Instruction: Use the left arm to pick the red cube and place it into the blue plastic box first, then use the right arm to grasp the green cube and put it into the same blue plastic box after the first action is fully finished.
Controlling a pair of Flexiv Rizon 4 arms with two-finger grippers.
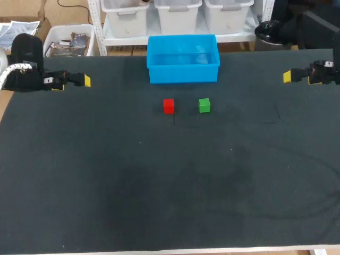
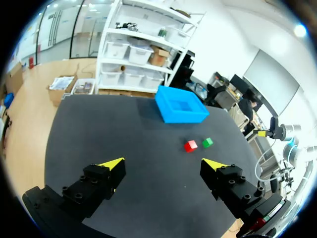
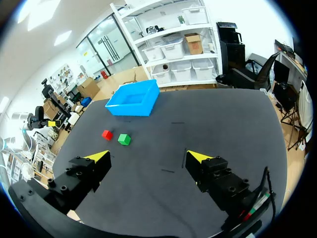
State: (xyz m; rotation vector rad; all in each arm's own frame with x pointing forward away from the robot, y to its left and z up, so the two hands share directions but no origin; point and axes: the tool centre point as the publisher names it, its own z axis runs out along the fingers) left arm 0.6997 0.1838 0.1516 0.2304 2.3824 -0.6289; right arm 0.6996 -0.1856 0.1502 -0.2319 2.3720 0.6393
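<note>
Left hand [image 2: 163, 162], right hand [image 3: 147, 155]: fingers apart.

We find no readable text, label, number or sign. The red cube [image 1: 168, 105], green cube [image 1: 204, 105] and blue plastic box [image 1: 183, 74] show plain coloured faces, and the dark table [image 1: 159, 186] is plain too.

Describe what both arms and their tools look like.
The left arm and right arm are silver-white, black toward the grippers; a white ribbed hose runs along the left one. The left tool and right tool each have two blocky black fingers studded with bolt heads, ending in bright yellow wedge tips.
</note>
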